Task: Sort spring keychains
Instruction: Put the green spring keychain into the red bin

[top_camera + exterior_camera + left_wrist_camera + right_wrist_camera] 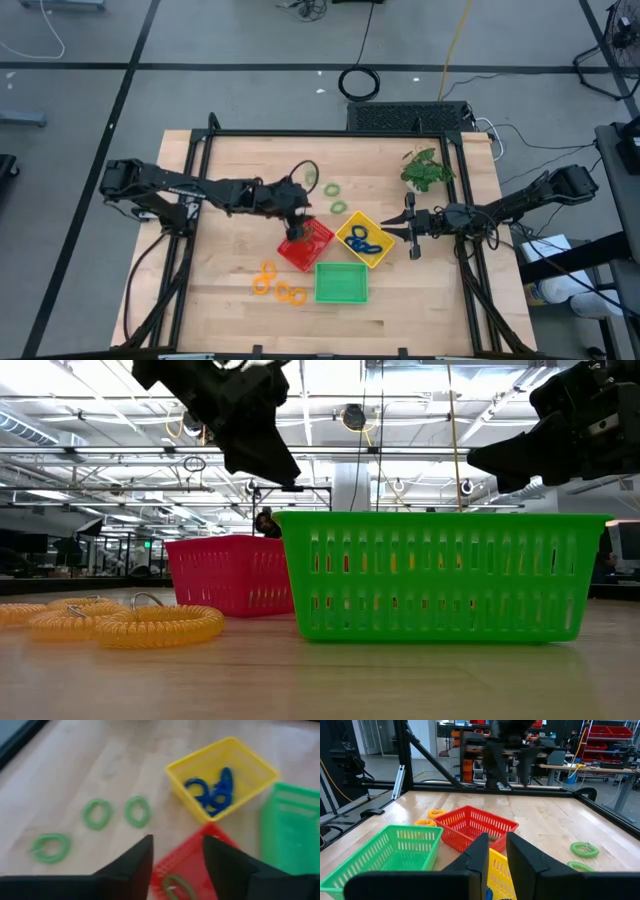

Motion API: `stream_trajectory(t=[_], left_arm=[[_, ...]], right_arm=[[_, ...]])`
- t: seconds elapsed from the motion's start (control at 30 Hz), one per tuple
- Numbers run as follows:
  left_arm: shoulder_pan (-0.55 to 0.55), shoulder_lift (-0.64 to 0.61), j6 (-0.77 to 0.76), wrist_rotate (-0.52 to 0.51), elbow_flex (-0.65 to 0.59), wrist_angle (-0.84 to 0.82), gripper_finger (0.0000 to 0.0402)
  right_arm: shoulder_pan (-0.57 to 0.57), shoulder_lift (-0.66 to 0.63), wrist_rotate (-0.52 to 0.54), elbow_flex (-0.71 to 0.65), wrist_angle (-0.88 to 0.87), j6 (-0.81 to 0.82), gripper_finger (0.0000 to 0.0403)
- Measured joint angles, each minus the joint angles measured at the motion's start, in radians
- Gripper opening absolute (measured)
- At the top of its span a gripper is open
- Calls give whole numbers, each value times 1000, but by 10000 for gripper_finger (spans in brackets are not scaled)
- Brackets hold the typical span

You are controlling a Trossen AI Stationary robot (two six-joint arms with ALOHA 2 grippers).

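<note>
Currently the spring keychains are found in four groups. Three green keychains (96, 814) lie flat on the wooden table (230, 300), at 12 to 1 o'clock from the red tray (314, 241) in the high view; the wrist view shows them as ovals, the nearest one with its long axis running crosswise. One green keychain (176, 886) is seen lying inside the red tray, directly beneath the left gripper (176, 865), whose fingers are spread apart with nothing between them. Blue keychains (214, 792) are piled in the yellow tray (176, 776), tangled, so that no single axis can be read. Orange keychains (158, 625) lie flat at 8 o'clock from the red tray, their coils level with the tabletop in the low view.

The right gripper (497, 851) is held at 3 o'clock of the yellow tray, fingers parted by a narrow gap, empty. The green tray (440, 575) is seen at 6 o'clock of the yellow one. A leafy plant (427, 169) sits near the table's far right corner.

Beyond the table, the low view records an open workshop with ceiling trusses; the left wrist view reveals the coil in the red tray.
</note>
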Motion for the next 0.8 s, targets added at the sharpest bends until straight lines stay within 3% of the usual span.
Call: stream_trajectory(t=[0.13,0.23,0.53,0.8], left_arm=[[87,0,40,-5,50,-119,234],[180,26,40,-13,115,-200,251],[361,260,208,194,310,-336,255],[379,530,271,213,452,-448,255]], right_arm=[[0,0,0,0,0,0,57],[0,0,0,0,0,0,57],[0,0,0,0,0,0,57],[0,0,0,0,-1,0,57]])
